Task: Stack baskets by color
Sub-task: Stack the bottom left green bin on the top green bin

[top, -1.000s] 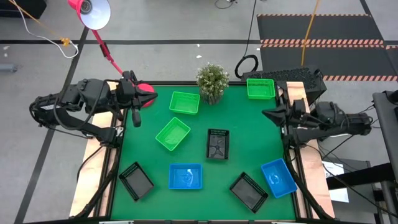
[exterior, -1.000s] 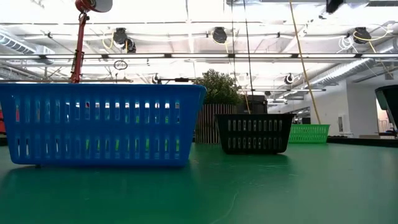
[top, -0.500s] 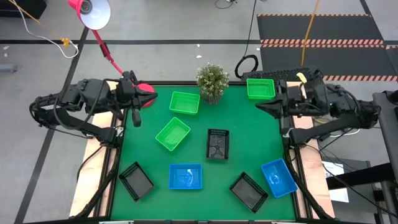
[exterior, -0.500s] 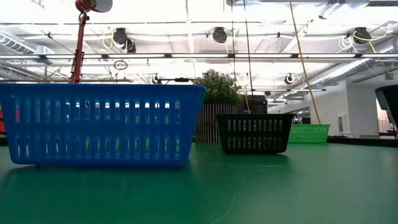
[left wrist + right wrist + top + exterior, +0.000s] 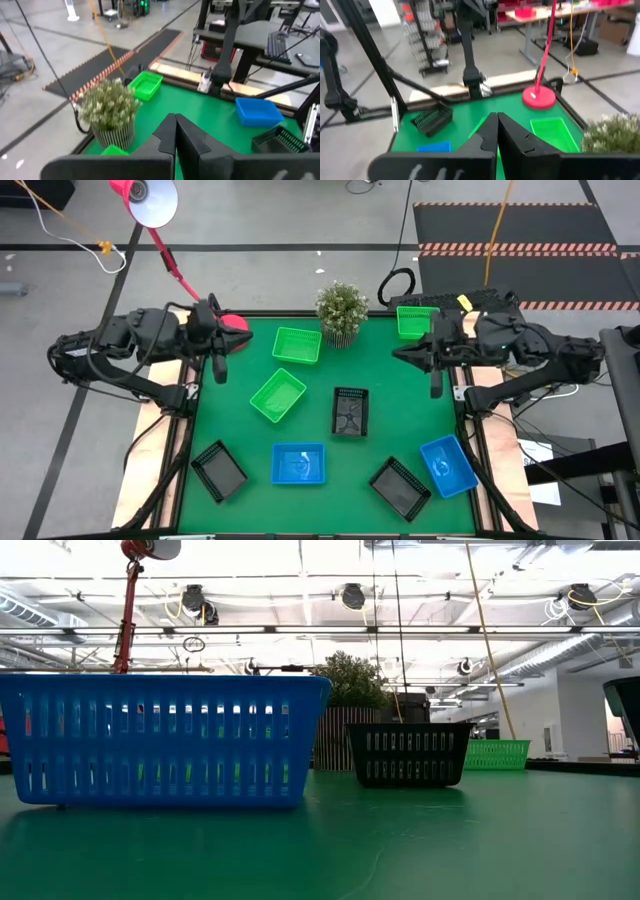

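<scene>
High view. We see the right gripper (image 5: pixel 397 356), fingers pressed together and empty, above the mat just below the bright green slatted plastic basket (image 5: pixel 418 322) that lies right of the potted plant (image 5: pixel 341 309). We judge this basket the right arm's nearest target, its long axis running toward the plant. The left gripper (image 5: pixel 219 372), also pressed shut and empty, waits well left of the plant. We count three green baskets, two blue (image 5: pixel 298 463) and three black (image 5: pixel 349 411), all single, none stacked.

Low view. No gripper shows; one blue basket (image 5: pixel 160 738), two black baskets, one cut off at the right edge, and a green basket (image 5: pixel 496 754) right of the plant stand apart.

Left wrist view. The closed fingers (image 5: pixel 175 134) point past the plant toward the corner green basket (image 5: pixel 146 83).

Right wrist view. The closed fingers (image 5: pixel 495 131) face a green basket (image 5: pixel 551 132) beside the plant.
</scene>
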You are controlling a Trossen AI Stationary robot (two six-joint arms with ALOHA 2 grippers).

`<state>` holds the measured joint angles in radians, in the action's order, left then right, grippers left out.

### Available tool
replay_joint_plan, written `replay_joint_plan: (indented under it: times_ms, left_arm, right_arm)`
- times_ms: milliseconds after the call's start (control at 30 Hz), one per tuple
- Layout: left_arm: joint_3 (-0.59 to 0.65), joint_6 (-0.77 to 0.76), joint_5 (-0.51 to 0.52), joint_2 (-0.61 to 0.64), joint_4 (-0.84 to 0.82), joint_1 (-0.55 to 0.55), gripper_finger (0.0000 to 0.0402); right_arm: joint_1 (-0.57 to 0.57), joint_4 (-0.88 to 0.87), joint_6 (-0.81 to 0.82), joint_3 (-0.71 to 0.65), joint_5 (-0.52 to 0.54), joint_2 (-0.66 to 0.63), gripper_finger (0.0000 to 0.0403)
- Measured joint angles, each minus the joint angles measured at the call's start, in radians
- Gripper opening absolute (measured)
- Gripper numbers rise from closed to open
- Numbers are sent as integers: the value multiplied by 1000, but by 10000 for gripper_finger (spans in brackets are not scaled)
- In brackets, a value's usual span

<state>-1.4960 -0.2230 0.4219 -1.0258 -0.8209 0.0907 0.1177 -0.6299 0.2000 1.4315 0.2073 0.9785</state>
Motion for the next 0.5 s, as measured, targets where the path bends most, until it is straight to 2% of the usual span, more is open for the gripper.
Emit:
replay_joint_plan:
  times_ms: [167, 267, 500]
  left_arm:
    - [1, -112, 5, -42, -145, -27, 6]
    - [1, -209, -18, -80, -249, -80, 6]
    - [1, -391, -203, -227, -479, -255, 10]
  right_arm:
    - [0, 5, 18, 0, 0, 4, 0]
    - [0, 4, 35, 0, 1, 4, 0]
    - [0, -3, 20, 0, 4, -17, 0]
